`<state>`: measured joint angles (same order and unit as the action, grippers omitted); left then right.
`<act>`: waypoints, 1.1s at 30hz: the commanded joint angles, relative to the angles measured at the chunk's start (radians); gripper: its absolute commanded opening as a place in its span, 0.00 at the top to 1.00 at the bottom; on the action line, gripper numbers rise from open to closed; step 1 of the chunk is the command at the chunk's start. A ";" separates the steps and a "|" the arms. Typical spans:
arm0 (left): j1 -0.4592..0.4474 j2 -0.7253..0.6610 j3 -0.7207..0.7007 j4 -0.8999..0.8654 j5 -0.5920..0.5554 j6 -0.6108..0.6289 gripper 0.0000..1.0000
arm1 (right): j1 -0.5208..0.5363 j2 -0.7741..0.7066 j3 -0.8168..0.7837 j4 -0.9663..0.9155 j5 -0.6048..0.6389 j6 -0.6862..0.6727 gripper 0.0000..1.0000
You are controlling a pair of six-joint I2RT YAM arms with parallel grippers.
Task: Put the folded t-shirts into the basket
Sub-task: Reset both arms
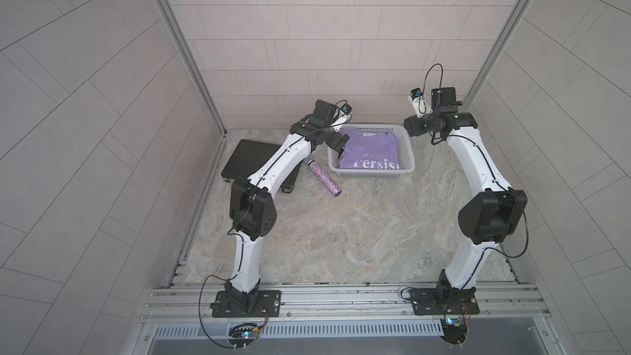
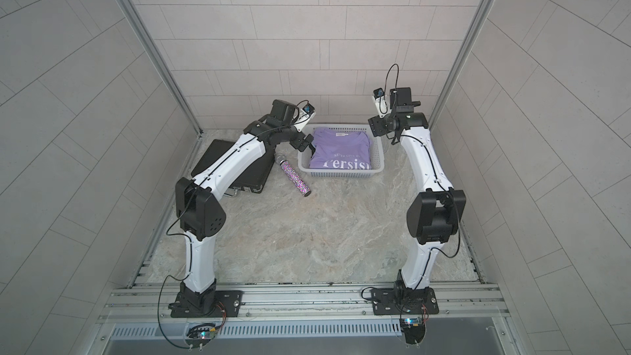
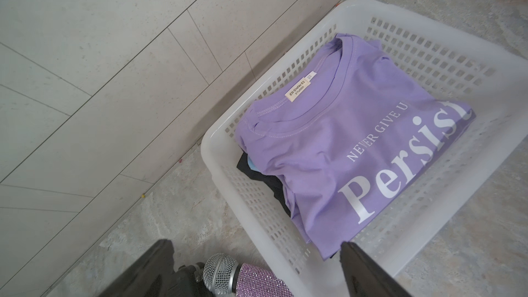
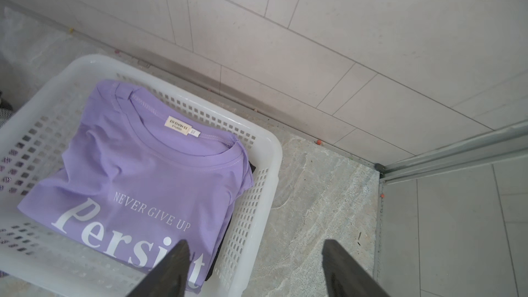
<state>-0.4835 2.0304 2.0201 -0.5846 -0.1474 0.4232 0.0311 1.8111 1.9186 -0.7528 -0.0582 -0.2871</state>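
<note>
Beside the mesh basket [image 1: 372,173]: sequinned microphone [image 1: 323,181], flat black case [image 1: 247,160].
We see left gripper [image 3: 255,245] and right gripper [image 4: 255,242] spread, empty.

I see the basket [image 1: 372,174] at the far middle of the table [image 1: 341,233]. The top shirt [image 1: 370,151] lies in it on the lower shirts [image 3: 273,188]. The mic [image 1: 322,179] lies just left of the basket, with the case [image 1: 246,162] farther left.
</note>
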 commanded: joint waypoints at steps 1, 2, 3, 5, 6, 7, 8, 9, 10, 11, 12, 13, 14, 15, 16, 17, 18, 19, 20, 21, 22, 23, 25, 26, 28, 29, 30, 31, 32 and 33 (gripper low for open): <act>0.024 -0.108 -0.078 0.062 -0.053 0.015 0.05 | -0.017 -0.094 -0.057 0.113 0.087 -0.023 0.08; 0.029 -0.133 -0.112 0.075 -0.070 0.017 0.04 | -0.023 -0.120 -0.078 0.134 0.096 -0.025 0.05; 0.036 -0.161 -0.145 0.087 -0.085 0.019 0.03 | -0.029 -0.144 -0.103 0.157 0.104 -0.025 0.02; 0.053 -0.219 -0.221 0.118 -0.116 0.015 0.01 | -0.045 -0.193 -0.155 0.205 0.114 -0.024 0.00; 0.061 -0.253 -0.266 0.145 -0.130 0.013 0.00 | -0.053 -0.217 -0.184 0.222 0.118 -0.021 0.00; 0.071 -0.284 -0.313 0.162 -0.145 0.011 0.00 | -0.060 -0.243 -0.207 0.242 0.118 -0.016 0.00; 0.083 -0.331 -0.374 0.201 -0.159 0.004 0.00 | -0.071 -0.274 -0.239 0.268 0.118 -0.006 0.00; 0.094 -0.368 -0.423 0.230 -0.166 -0.006 0.00 | -0.081 -0.295 -0.262 0.285 0.119 0.003 0.00; 0.107 -0.403 -0.469 0.255 -0.169 -0.018 0.00 | -0.092 -0.319 -0.283 0.299 0.118 0.020 0.00; 0.122 -0.440 -0.511 0.275 -0.167 -0.036 0.00 | -0.102 -0.341 -0.308 0.314 0.119 0.040 0.00; 0.141 -0.476 -0.555 0.291 -0.162 -0.052 0.00 | -0.113 -0.362 -0.332 0.328 0.122 0.061 0.00; 0.159 -0.513 -0.594 0.310 -0.158 -0.069 0.00 | -0.126 -0.387 -0.358 0.344 0.125 0.083 0.00; 0.183 -0.551 -0.639 0.331 -0.152 -0.091 0.00 | -0.141 -0.408 -0.388 0.362 0.130 0.103 0.00; 0.208 -0.588 -0.681 0.348 -0.137 -0.112 0.00 | -0.154 -0.433 -0.420 0.385 0.138 0.125 0.00; 0.234 -0.628 -0.722 0.368 -0.127 -0.135 0.00 | -0.167 -0.462 -0.463 0.418 0.149 0.145 0.00; 0.264 -0.666 -0.766 0.388 -0.124 -0.160 0.00 | -0.180 -0.491 -0.509 0.457 0.168 0.166 0.00; 0.293 -0.691 -0.808 0.414 -0.124 -0.196 0.00 | -0.194 -0.522 -0.559 0.505 0.184 0.183 0.00; 0.322 -0.727 -0.853 0.438 -0.117 -0.217 0.00 | -0.207 -0.551 -0.593 0.552 0.196 0.205 0.00; 0.352 -0.765 -0.893 0.457 -0.103 -0.234 0.00 | -0.221 -0.583 -0.638 0.589 0.209 0.224 0.00; 0.381 -0.802 -0.932 0.473 -0.090 -0.255 0.00 | -0.230 -0.610 -0.682 0.620 0.223 0.243 0.00; 0.409 -0.834 -0.970 0.483 -0.086 -0.285 0.00 | -0.240 -0.635 -0.716 0.638 0.234 0.258 0.00; 0.435 -0.867 -1.002 0.490 -0.091 -0.322 0.00 | -0.249 -0.658 -0.745 0.643 0.233 0.268 0.00; 0.481 -0.923 -1.072 0.494 -0.091 -0.389 0.00 | -0.258 -0.703 -0.794 0.641 0.228 0.273 0.00; 0.501 -0.949 -1.105 0.494 -0.067 -0.396 0.00 | -0.258 -0.727 -0.824 0.641 0.223 0.275 0.00; 0.528 -0.993 -1.173 0.496 -0.021 -0.395 0.00 | -0.259 -0.780 -0.889 0.642 0.197 0.283 0.00; 0.534 -1.015 -1.210 0.500 -0.007 -0.391 0.00 | -0.258 -0.805 -0.929 0.645 0.177 0.290 0.00; 0.540 -1.035 -1.249 0.509 0.007 -0.386 0.00 | -0.259 -0.834 -0.971 0.654 0.153 0.295 0.00; 0.542 -1.053 -1.289 0.525 0.019 -0.381 0.00 | -0.259 -0.860 -1.016 0.665 0.128 0.297 0.00; 0.544 -1.070 -1.331 0.546 0.023 -0.378 0.00 | -0.258 -0.884 -1.055 0.676 0.097 0.294 0.00; 0.544 -1.082 -1.369 0.569 0.023 -0.381 0.00 | -0.259 -0.906 -1.096 0.686 0.073 0.288 0.00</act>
<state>0.0532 0.9775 0.7277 -0.0715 -0.1783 0.0666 -0.2268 0.9482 0.8894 -0.1017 0.0925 -0.0177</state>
